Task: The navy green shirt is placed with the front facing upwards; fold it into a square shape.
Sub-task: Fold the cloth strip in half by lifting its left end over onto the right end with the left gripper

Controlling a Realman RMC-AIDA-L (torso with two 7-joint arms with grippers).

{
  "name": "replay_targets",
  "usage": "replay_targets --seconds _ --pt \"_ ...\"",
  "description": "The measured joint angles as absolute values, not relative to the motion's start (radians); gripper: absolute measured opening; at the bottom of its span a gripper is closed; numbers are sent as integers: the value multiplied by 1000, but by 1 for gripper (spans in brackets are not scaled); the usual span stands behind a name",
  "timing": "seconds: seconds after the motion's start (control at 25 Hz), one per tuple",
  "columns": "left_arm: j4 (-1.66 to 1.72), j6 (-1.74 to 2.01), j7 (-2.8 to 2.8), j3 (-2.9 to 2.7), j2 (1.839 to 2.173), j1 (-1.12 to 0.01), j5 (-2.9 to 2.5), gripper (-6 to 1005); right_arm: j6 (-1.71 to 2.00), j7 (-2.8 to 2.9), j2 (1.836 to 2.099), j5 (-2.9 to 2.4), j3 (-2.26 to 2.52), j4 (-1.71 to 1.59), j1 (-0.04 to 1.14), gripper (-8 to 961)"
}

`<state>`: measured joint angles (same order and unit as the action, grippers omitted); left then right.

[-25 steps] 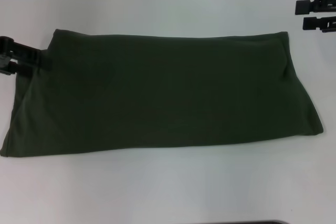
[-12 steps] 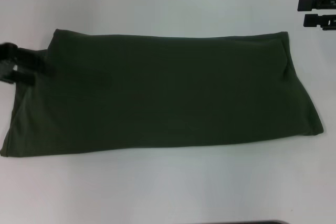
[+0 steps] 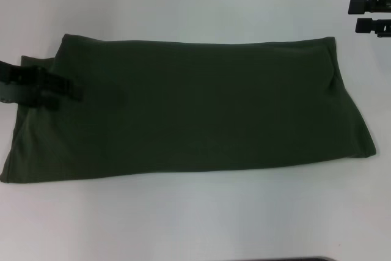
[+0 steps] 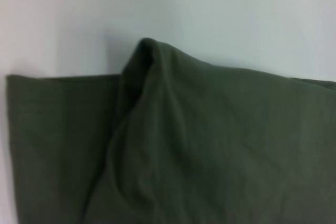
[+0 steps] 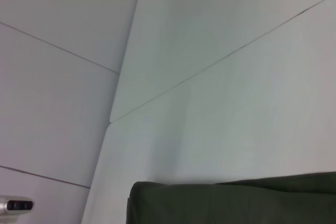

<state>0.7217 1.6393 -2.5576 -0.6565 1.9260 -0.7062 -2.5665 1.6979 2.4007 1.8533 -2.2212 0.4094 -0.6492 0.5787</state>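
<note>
Left tool (image 3: pixel 68 92): matte black, two long flat bar-shaped fingers lying side by side, blocky square-edged tips, darker clamp-like body behind them near frame edge. Right tool (image 3: pixel 353 15): same black finish, two parallel flat fingers with stepped, notched outlines and small raised lugs along top. No cables, screws or markings could be made out on either.

The navy green shirt (image 3: pixel 195 108) is seen as soft, matt woven cloth, with faint creases and a raised rumple shown in the left wrist view (image 4: pixel 173 145). No sheen is given off by its surface. The tabletop (image 3: pixel 195 4) is presented as a smooth, pale, faintly satin surface, crossed by thin seams in the right wrist view (image 5: pixel 210 66). The left end effector (image 3: pixel 64 90) and right end effector (image 3: pixel 357 15) appear as matt black hard plastic.
</note>
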Motion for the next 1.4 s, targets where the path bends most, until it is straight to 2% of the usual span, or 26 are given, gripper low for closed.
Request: replay_targets --seconds 1.24,1.4 --pt "672 1512 -2593 -681 1918 -709 -2668 691 1685 2413 1856 -2221 390 -649 568 732" --pt "678 1507 -2608 -682 1908 -704 -2669 691 1683 2413 1856 -2221 390 -649 568 733"
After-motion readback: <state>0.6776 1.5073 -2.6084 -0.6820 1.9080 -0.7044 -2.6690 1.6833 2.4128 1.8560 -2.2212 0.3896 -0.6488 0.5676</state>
